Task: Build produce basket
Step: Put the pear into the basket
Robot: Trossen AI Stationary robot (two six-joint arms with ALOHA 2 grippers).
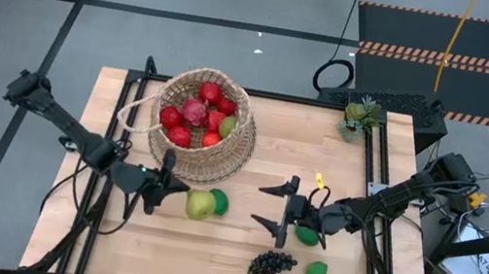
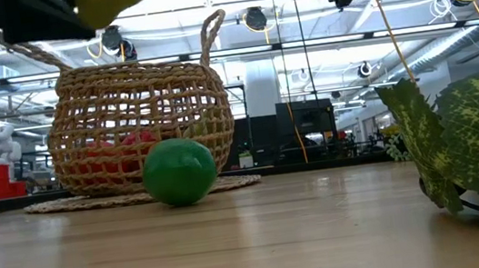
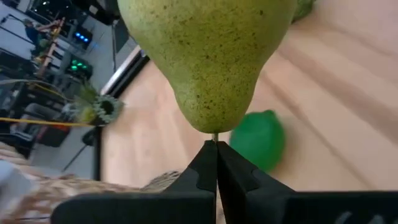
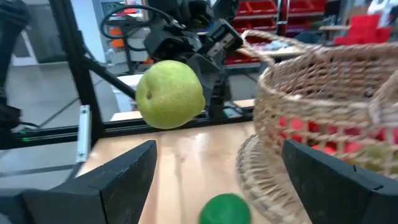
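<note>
Fingers [image 3: 217, 163] pinching pear [image 3: 208, 56] stem — airborne

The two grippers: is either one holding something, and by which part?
The left gripper holds the pear by its stem, jaws shut. The right gripper is open and holds nothing.

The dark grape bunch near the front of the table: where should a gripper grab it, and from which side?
Probably from straight above, closing across the middle of the grape bunch. It lies flat on the table as a low, lumpy cluster, so its sides offer little height to grip. The lime beside it sits apart, leaving room for fingers. The open right gripper is the nearer one.
</note>
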